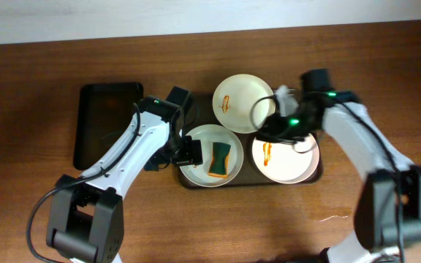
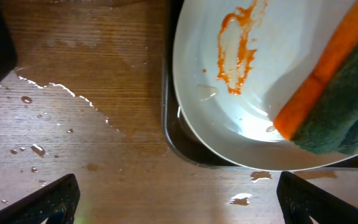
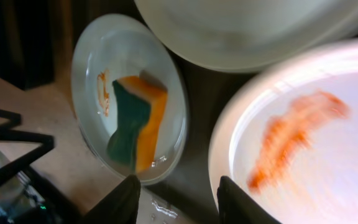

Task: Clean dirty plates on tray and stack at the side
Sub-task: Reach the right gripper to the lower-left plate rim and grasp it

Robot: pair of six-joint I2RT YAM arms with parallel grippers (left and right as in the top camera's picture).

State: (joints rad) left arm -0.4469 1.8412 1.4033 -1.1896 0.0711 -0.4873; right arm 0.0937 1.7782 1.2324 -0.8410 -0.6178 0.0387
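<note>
Three round white plates on the dark tray (image 1: 247,177): back plate (image 1: 243,102), left plate (image 1: 207,139), right plate (image 1: 291,164). Orange smears look glossy, and the right one is blurred in the wrist view. Sponge (image 1: 221,159), orange with a green scrub side, lies on the left plate. Left jaws wide open, empty, over the wet wood surface (image 2: 73,93); droplets show only in the left wrist view. Right jaws open, empty, above the tray. Overhead, the right arm hides part of the right plate's rim.

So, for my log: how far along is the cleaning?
Done: nothing; none stacked. All three plates sit on the tray, stained orange: left plate, top plate, right plate. In hand: nothing; left gripper and right gripper are open, sponge on the left plate. Left: wiping, stacking everything.
</note>
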